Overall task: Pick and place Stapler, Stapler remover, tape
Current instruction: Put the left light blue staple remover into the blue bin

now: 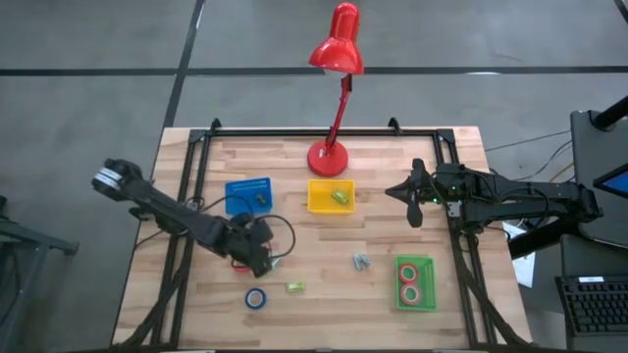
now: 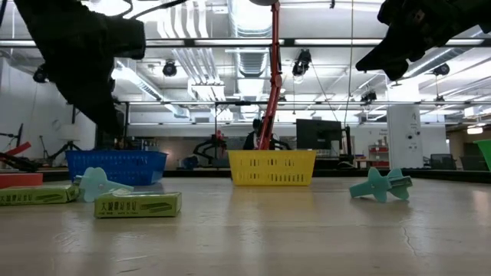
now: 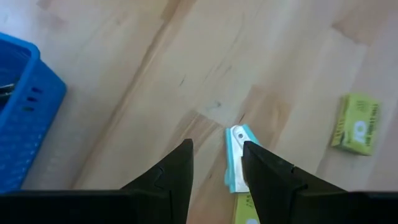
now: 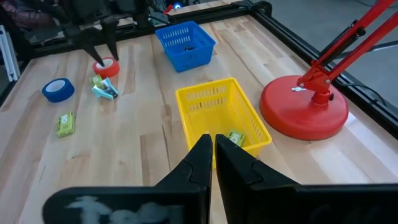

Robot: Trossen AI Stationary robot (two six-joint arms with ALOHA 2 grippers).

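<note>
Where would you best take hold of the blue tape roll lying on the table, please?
Probably from straight above: the blue tape roll lies flat, open centre up. Put one finger in the hole and one outside, pinching the ring's wall, or span its outer rim. Nothing crowds it; the left gripper is nearest.

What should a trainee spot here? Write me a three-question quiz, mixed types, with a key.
1. True or false: the green bin holds two red tape rolls.
2. The blue tape roll lies: A) in a blue bin, B) on the bare table top, C) in a yellow bin.
3. Fill in: the left gripper is open; the right gripper, by the yellow bin, is ____.
Key: 1 true; 2 B; 3 shut.
</note>
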